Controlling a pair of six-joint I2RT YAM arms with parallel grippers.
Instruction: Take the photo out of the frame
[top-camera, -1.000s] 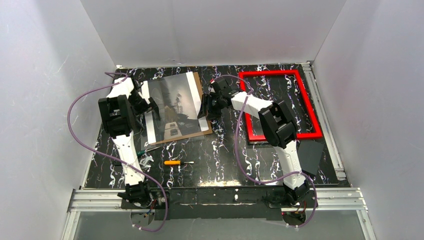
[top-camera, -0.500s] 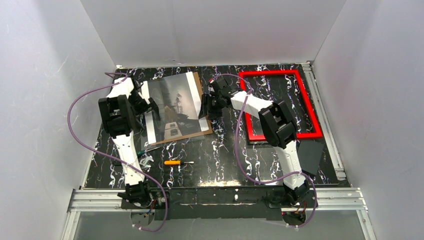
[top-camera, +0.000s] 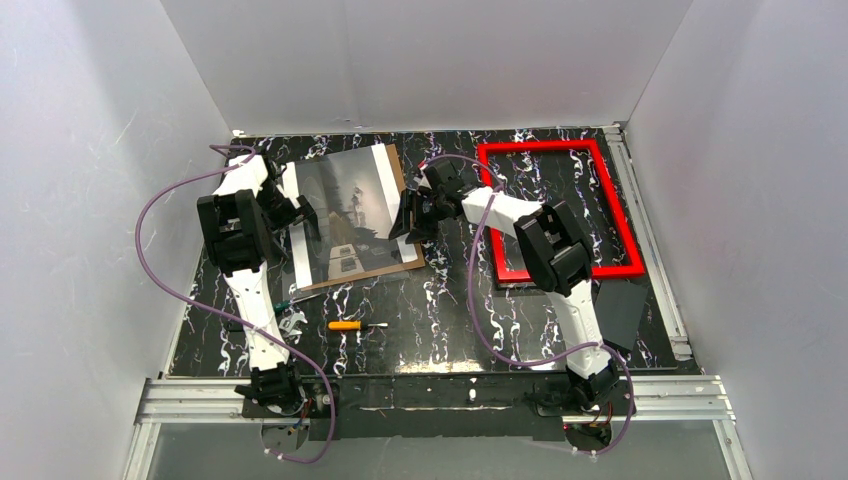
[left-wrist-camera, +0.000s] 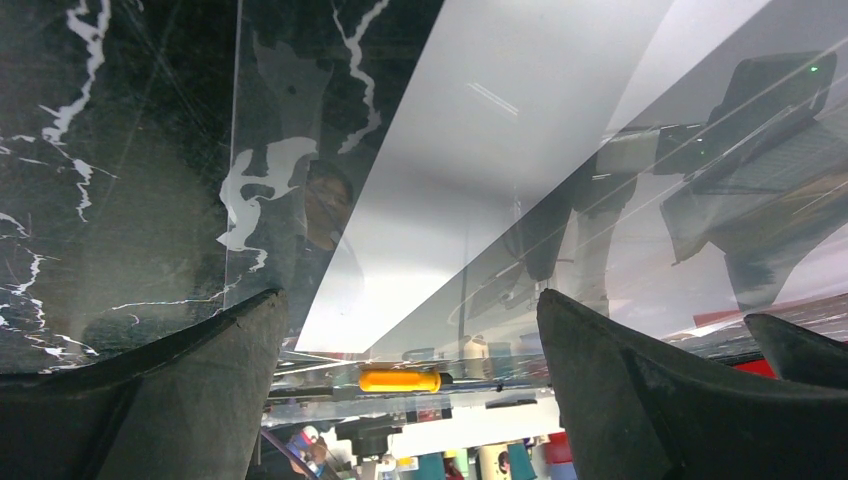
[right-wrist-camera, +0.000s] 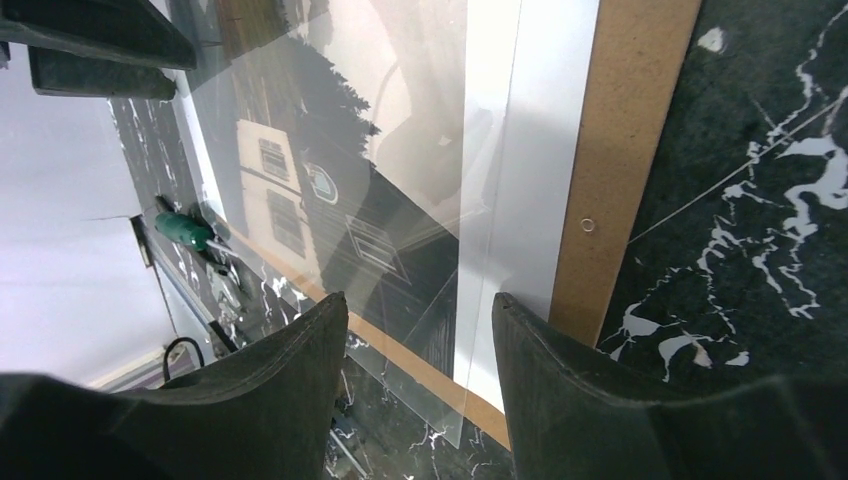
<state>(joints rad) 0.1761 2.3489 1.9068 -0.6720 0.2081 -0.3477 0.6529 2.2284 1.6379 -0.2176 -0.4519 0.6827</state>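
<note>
**Frame** (top-camera: 540, 148): red, lying empty at the far right of the marbled table (top-camera: 440, 300), well apart from its former contents.

**Photo** (top-camera: 350, 215): laid face up on the brown backing board (right-wrist-camera: 620, 150) at far left-centre. It is covered by a clear glazing sheet (left-wrist-camera: 290, 150) set slightly askew.

**Left gripper** (left-wrist-camera: 408, 300): fingers spread, nothing held, poised low at the sheet's left edge.

**Right gripper** (right-wrist-camera: 418, 300): fingers spread, nothing held, hung over the right white strip and board edge.

**Step judged in hand:** the clear sheet is to be parted from the print. Only the sheet's overhanging edge should be caught, and the print beneath left unpinched and uncreased.
</note>
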